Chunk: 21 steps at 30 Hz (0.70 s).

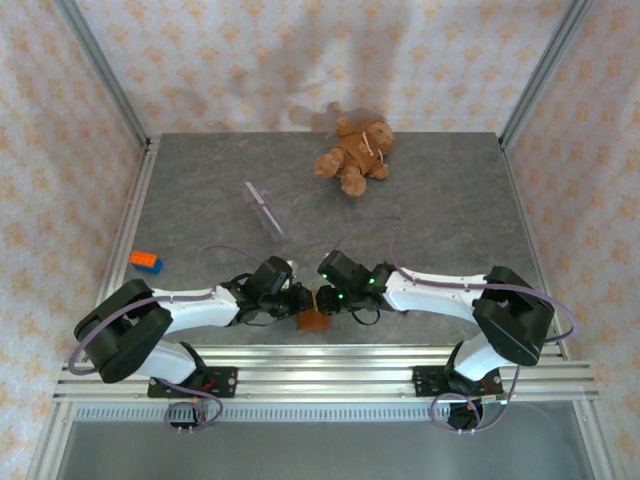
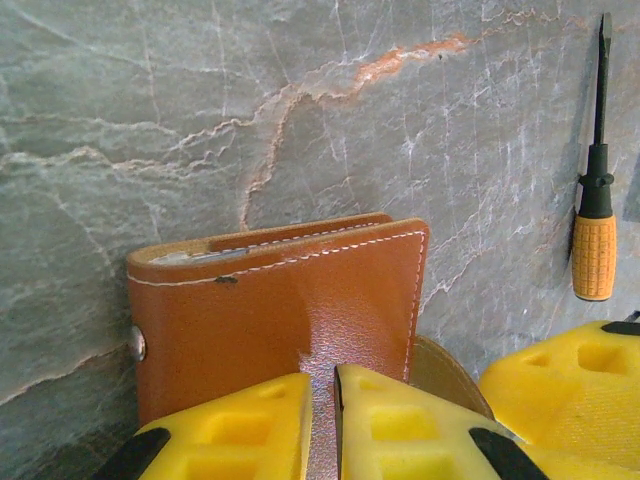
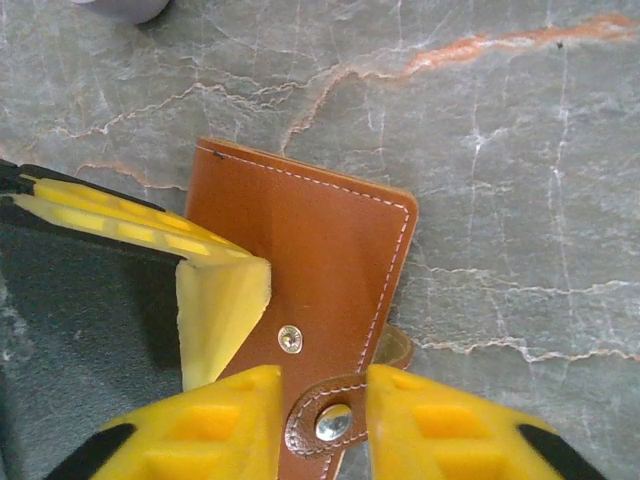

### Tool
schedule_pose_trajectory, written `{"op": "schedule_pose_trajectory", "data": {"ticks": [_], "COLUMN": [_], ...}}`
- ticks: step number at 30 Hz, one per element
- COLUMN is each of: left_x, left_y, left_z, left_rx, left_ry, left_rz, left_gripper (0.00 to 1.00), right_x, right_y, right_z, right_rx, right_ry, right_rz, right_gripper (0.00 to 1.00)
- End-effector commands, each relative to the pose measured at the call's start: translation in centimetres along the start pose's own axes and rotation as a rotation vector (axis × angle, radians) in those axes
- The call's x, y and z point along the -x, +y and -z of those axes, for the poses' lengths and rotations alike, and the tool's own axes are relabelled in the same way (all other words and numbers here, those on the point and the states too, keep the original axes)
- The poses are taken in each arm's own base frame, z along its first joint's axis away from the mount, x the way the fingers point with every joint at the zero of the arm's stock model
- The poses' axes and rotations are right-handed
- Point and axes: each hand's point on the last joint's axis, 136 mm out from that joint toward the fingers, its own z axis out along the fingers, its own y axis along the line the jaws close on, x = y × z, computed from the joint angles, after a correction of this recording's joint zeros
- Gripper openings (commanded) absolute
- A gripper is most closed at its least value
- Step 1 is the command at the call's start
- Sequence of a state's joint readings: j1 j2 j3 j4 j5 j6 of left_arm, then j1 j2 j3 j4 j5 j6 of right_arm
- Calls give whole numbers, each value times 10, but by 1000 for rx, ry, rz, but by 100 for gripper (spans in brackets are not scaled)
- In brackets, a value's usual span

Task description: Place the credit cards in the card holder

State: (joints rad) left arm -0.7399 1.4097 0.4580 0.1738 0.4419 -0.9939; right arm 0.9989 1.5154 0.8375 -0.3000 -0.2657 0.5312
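2 arms meet at the lower centre of the top view over the grey table [image 1: 450, 210]. Both are on the brown card holder [image 1: 313, 321], well apart from the teddy bear [image 1: 353, 155] at upper centre. The left gripper [image 2: 322, 390] is nearly closed over the holder's leather at the bottom of its wrist view. The right gripper [image 3: 322, 380] straddles the snap tab [image 3: 333, 422] with its jaws partly apart; you cannot tell whether they press it.

The risks, as I judge them: if you pull the tab while the left gripper isn't pinching the holder, the holder may twist or slip free. 2 sets of fingers this close could also collide.

The inner pockets are hidden, folded shut. 1 pale sliver [image 2: 190, 257] along the holder's top edge may be 1 of the credit cards or just lining; it is too thin to tell.
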Motion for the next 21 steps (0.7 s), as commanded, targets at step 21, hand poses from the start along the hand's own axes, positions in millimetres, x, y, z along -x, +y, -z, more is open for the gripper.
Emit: {"op": "schedule_pose_trajectory", "data": {"ticks": [21], "left_x": [-17], "left_y": [26], "left_z": [-11], "left_rx": [59], "left_ry": [58], "left_rz": [50], "left_gripper": [16], "right_x": [1], "right_y": [18], "right_z": [-21], "right_rx": [70], "right_ry": [22], "right_rz": [-27], "right_gripper": [0]}}
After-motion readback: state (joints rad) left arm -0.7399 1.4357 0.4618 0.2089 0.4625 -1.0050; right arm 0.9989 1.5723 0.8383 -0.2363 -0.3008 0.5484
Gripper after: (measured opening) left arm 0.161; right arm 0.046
